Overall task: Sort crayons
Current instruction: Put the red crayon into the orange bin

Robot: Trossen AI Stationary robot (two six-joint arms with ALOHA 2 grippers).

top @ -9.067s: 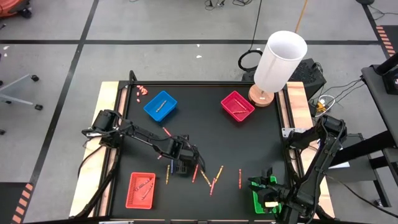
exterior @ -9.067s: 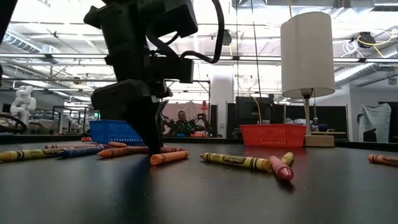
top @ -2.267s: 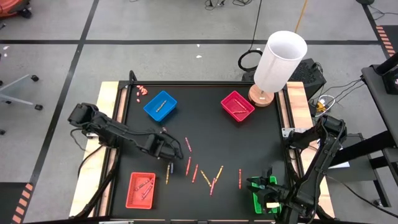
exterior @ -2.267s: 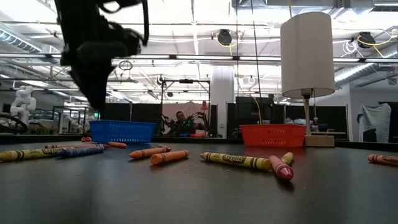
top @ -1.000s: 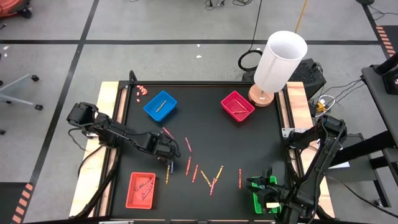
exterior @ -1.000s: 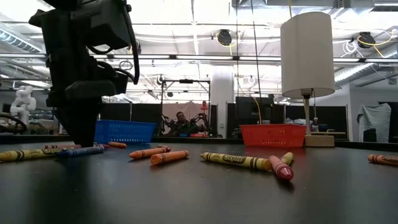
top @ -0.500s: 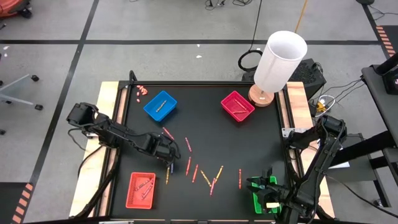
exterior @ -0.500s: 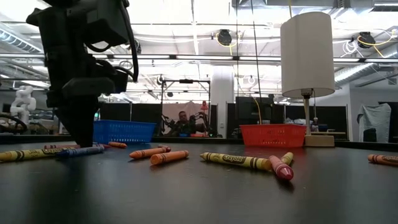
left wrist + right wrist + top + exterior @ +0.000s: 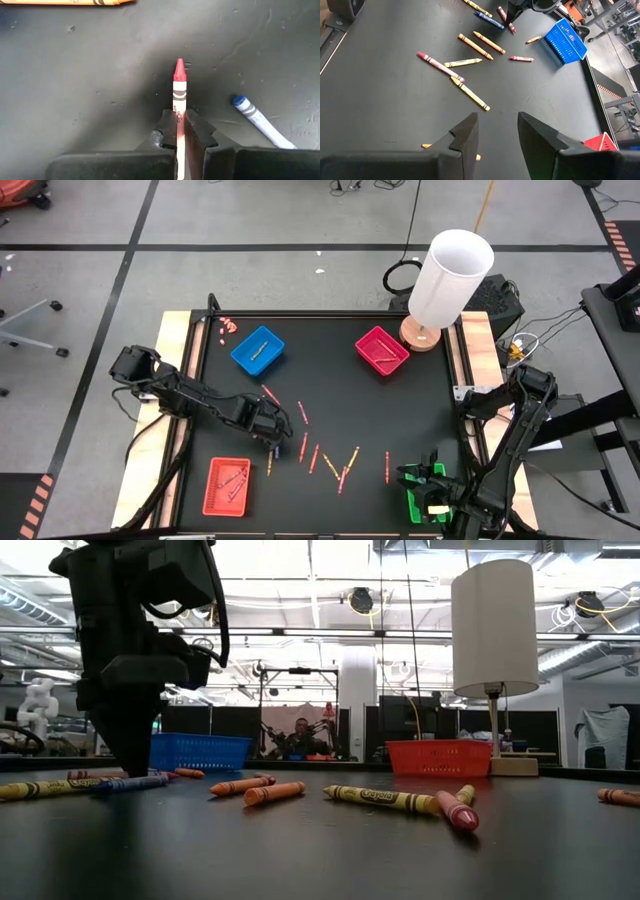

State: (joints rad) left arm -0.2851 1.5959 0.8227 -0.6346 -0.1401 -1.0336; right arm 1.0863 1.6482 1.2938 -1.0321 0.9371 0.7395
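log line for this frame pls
left gripper: shut on red crayon, on table | blue crayon: beside it | right gripper: open, idle over green tray

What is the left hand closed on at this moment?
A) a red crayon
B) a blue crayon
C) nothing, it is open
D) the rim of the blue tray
A: in the left wrist view the left hand is shut on a red crayon, whose tip sticks out in front of it, while a blue crayon lies loose beside it.

A red crayon [image 9: 179,95] with a white, black-banded wrapper; a blue crayon [image 9: 260,121]; a black desk [image 9: 340,395].
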